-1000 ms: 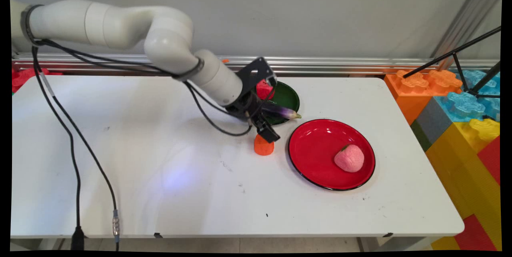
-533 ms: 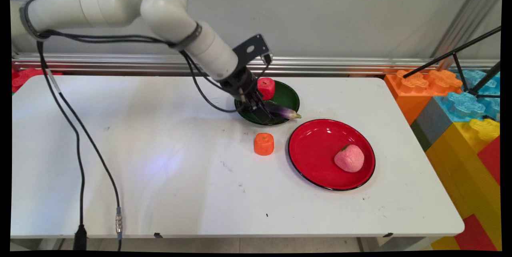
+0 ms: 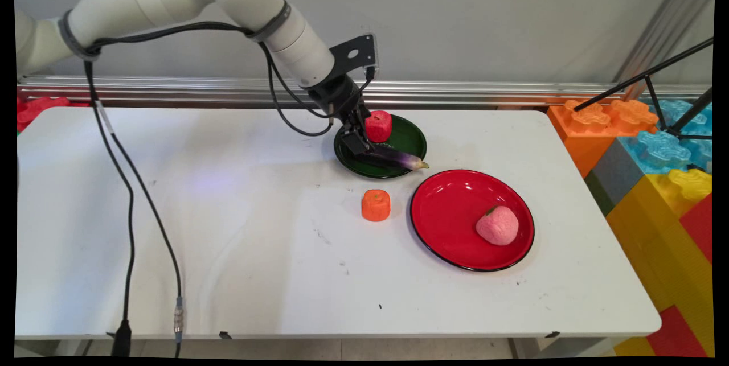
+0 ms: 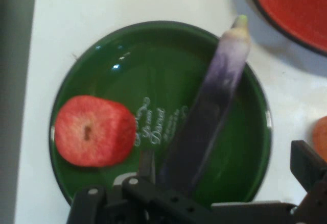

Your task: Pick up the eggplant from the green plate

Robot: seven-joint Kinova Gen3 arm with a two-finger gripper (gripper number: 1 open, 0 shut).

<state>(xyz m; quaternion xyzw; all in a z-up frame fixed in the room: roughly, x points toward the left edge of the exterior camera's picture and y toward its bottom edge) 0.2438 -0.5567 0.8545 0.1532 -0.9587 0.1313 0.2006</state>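
Hovering low over the left part of a green plate (image 3: 409, 139) (image 4: 153, 66), with the gripper (image 3: 361, 144) (image 4: 226, 160) tipped down from the upper left and its fingers spread apart, clamped on nothing. Straddles the dark stem end of an eggplant (image 3: 398, 157) (image 4: 214, 106), which lies across the plate with its pale tip poking over the rim toward a red plate (image 3: 450, 212) (image 4: 291, 4). Sits just beside a red fruit chunk (image 3: 378, 126) (image 4: 94, 130) standing on the same green plate, on the wall side of the eggplant. Leaves an orange chunk (image 3: 376, 205) (image 4: 321, 137) on the bare white table (image 3: 228, 263), near the red plate's left rim. Shows a pink peach (image 3: 497, 225) resting inside the red plate. Backs onto a grey wall (image 3: 484, 13) with a metal rail (image 3: 512, 90) along its foot; bright building blocks (image 3: 655, 149) and a black tripod (image 3: 672, 87) to the right.
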